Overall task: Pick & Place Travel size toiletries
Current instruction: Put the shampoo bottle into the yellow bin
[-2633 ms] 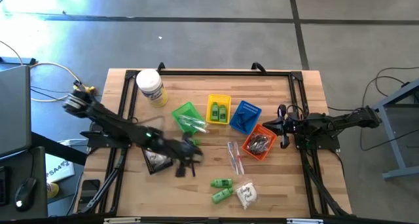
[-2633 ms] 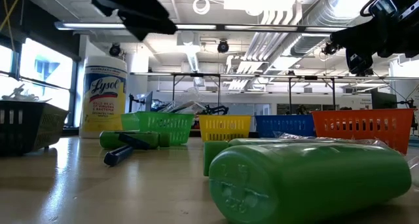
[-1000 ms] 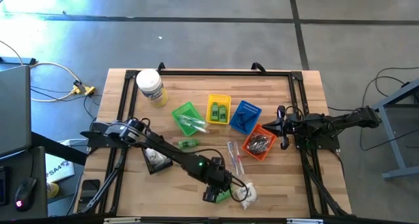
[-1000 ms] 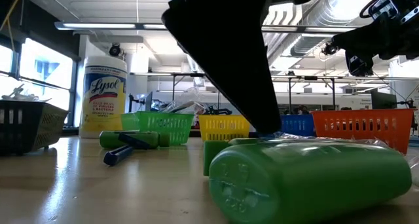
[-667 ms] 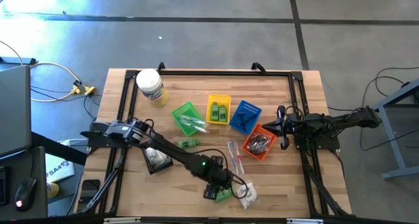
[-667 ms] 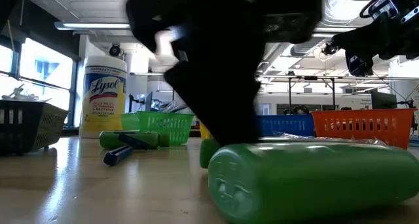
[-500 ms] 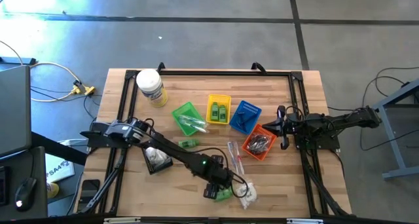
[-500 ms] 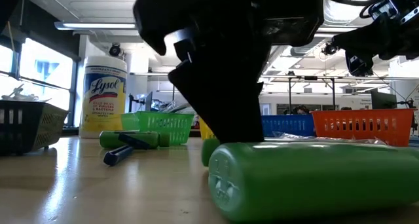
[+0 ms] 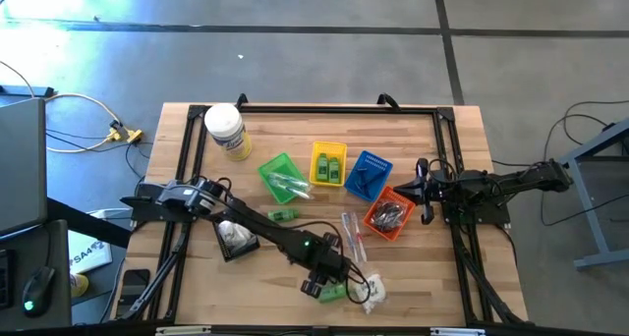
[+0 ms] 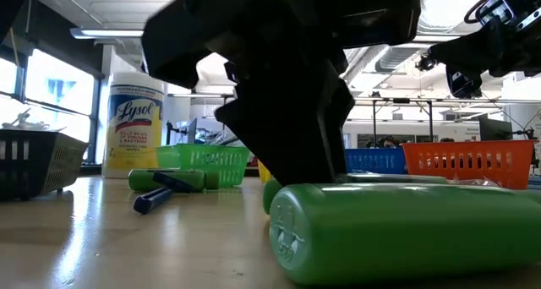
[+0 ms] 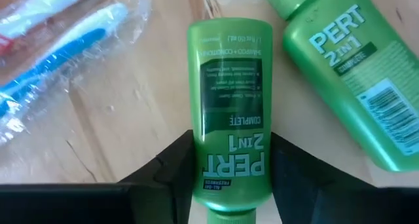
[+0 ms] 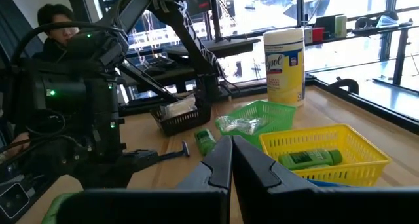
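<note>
The left gripper (image 11: 230, 168) is down at the table's near edge, jaws spread around a green bottle (image 11: 230, 106) lying beside a second bottle (image 11: 350, 67); the right gripper (image 9: 424, 192), jaws together and empty, waits beside the orange basket (image 9: 388, 213)

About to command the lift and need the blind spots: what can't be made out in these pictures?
- High view: left gripper covers its green bottle.
- Low view: the arm hides the grip.
- Left wrist view: fingers flank the bottle; contact unclear, cap cut off.
- Orange basket: contents too small.
</note>
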Robot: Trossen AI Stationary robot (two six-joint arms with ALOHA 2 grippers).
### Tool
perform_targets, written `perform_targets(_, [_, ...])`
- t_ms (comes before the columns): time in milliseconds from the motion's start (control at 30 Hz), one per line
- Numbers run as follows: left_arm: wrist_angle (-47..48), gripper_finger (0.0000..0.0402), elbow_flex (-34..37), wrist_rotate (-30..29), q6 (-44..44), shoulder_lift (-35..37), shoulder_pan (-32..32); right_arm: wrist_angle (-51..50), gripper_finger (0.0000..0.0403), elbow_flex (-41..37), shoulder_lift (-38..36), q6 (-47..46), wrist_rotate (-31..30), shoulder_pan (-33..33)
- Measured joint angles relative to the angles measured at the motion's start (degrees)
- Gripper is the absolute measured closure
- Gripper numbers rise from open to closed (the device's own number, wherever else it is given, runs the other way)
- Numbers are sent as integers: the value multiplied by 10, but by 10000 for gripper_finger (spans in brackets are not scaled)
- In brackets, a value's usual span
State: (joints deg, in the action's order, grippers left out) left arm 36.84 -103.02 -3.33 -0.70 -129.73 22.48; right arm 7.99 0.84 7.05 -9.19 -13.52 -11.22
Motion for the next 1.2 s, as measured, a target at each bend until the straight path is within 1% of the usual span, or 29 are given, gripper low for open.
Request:
perform_targets(133, [3,253,0,-13,-21,1,0,0,399,0,0,2,0,0])
perform_targets(233, [24,253,0,-46,-36,10,1,0,399,0,0,1,0,0])
perform_targets(300, [48,253,2,-84,-42,26,0,0,399,0,0,1,0,0])
perform_targets(367, [56,253,2,-118,-44,49,-1,-1,399,0,0,0,1,0])
perform_targets(433, [88,253,2,-154,-45,82,-1,0,399,0,0,0,1,0])
perform_targets(600, [135,253,1,-209,-51,160,-4,1,399,0,0,0,0,0])
perform_targets(767, [155,254,1,-220,-51,240,-35,4,399,0,0,0,2,0])
perform_targets(867, [155,255,21,-219,-53,285,-63,2,399,0,0,0,2,0])
perform_targets(1000, [137,255,84,-216,-57,354,-108,2,399,0,0,1,2,0])
perform_targets(1133, [63,255,183,-169,-65,417,-163,2,399,0,0,-2,2,0])
perform_targets(1200, [46,255,224,-166,-85,433,-191,2,399,0,0,-11,2,0])
